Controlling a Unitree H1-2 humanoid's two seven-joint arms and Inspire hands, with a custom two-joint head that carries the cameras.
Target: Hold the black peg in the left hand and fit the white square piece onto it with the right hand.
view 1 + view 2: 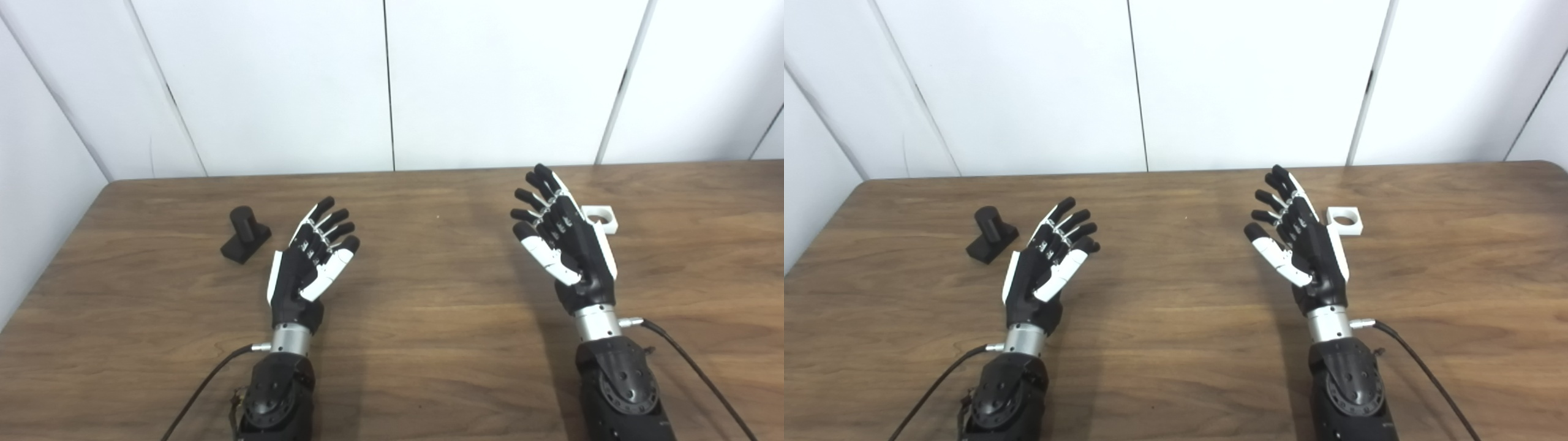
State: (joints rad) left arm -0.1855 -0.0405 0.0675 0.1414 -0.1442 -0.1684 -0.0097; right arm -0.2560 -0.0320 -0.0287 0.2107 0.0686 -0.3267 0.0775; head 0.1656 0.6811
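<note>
Here, the short black cylindrical peg on its dark block base stands upright on the wood-grain table, towards the left side and a little in front of the far edge. Nothing touches it. The left hand is just to the peg's right, apart from it, palm turned inward and fingers spread; it holds nothing.

The white square piece with a round hole through it lies flat on the table on the right side. The right hand stands beside it, to its left, fingers extended and apart, likewise empty. In the left eye view the hand covers part of the piece; in the right eye view a narrow gap seems to separate them, though contact at the hand's outer edge cannot be ruled out.

Step in hand, as judged from this layout: the approach, before either grasp. Neither part of the task has been begun, since peg and piece are well apart and both rest on the table.

The next move probably calls for the left hand to shift leftward and close round the peg or its base, leaving the cylinder's top free. The right hand must then turn toward the piece and pinch its edges, keeping the hole unobstructed for the fit.
</note>
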